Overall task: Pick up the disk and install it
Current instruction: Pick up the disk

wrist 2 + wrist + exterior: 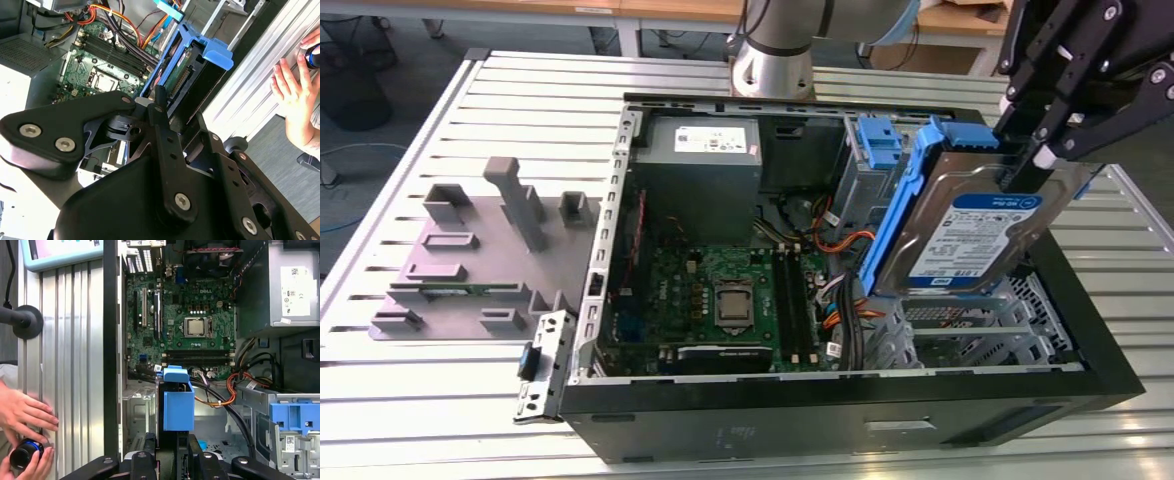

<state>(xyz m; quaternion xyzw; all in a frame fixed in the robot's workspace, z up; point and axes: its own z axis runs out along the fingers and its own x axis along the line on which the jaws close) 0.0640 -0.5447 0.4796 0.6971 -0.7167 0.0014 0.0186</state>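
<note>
- On the exterior view's left, we see a grey fixture block (467,255) with upright posts. It lies on the slatted metal table (414,400), just beside the open computer case (827,415).
- Inside the case, the grey power supply (700,160) sits against the far wall. The green motherboard (720,290) lies nearer the camera.
- Orange and black cables (834,235) run between the motherboard and the drive bays.
- A bare blue bracket (881,140) stands at the far side of the bays, near the disk's top corner.
- The disk (967,240) is tilted on edge with its label towards the camera and a blue rail along one long side. It hangs over the perforated drive cage (987,320) at the exterior view's right (we cannot tell whether its lower edge touches the cage).
- The gripper (1030,165) is clamped on the disk's upper end, with its jaws narrow against the flat faces.
- In the first wrist view, a person's hand (25,412) rests on the table outside the case. Beside it, fingers (42,465) hold a small black round object (24,455).
</note>
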